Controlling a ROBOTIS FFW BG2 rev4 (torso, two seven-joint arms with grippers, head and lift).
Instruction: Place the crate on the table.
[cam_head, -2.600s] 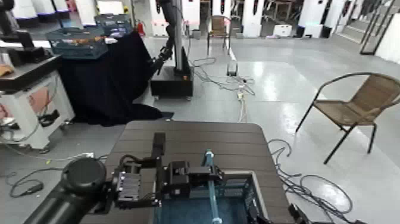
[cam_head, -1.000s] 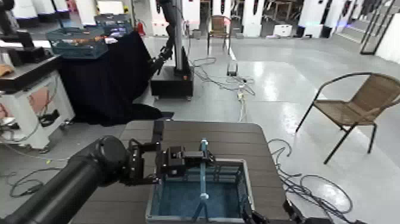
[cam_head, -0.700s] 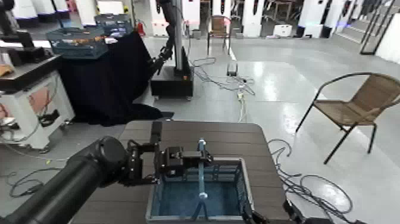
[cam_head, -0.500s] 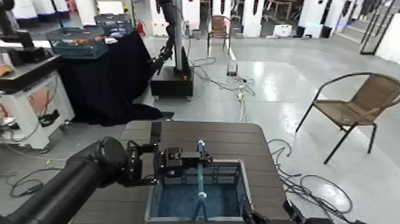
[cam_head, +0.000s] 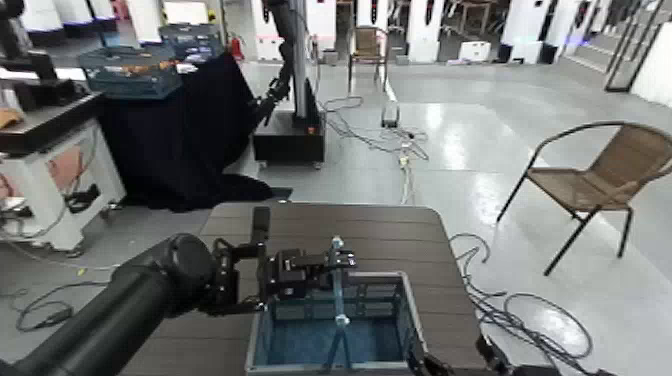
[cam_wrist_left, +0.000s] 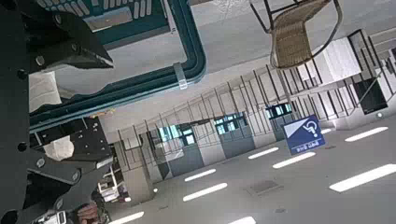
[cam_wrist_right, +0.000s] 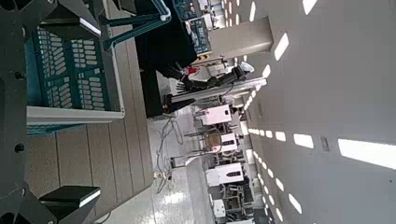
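The blue-teal crate stands on the near part of the dark slatted table, its thin light-blue bar upright across the middle. My left gripper reaches in from the left to the crate's raised handle bar. In the left wrist view the left gripper is open, with its jaws apart on either side of the teal handle bar. My right gripper is open at the crate's near right corner, with the slotted wall beside one finger.
A brown chair stands on the floor to the right. A black-draped table with dark mesh crates and a white workbench are at the far left. Another robot's base and cables lie beyond the table.
The crate has settled slightly lower on the table. My left gripper's jaws have parted from the handle bar; the left arm has moved down and sideways.
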